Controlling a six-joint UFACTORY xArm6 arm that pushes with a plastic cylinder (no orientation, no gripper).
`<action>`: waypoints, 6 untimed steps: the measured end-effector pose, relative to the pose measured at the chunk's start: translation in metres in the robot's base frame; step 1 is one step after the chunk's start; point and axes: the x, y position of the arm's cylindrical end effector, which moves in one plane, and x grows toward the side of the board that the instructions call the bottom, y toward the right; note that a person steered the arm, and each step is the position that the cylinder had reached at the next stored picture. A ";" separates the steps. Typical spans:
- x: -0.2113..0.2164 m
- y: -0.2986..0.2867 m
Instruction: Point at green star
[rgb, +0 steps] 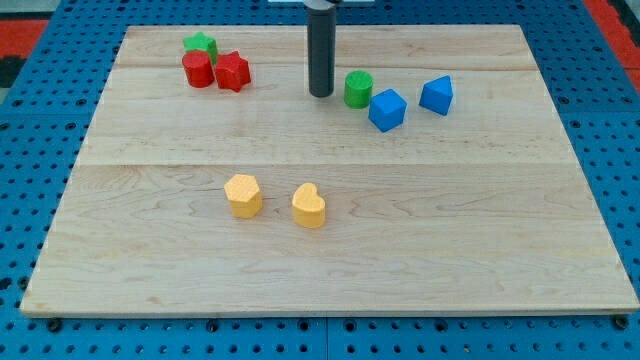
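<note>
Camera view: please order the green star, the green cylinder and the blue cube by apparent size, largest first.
1. blue cube
2. green cylinder
3. green star, partly hidden behind the red cylinder, so its rank is unsure.

Small green star-shaped block (201, 44) lay flat near the wooden board's top-left corner in the view, partly hidden behind and touching a red block just below it.
</note>
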 end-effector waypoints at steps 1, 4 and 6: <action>-0.025 -0.003; -0.107 -0.093; -0.107 -0.150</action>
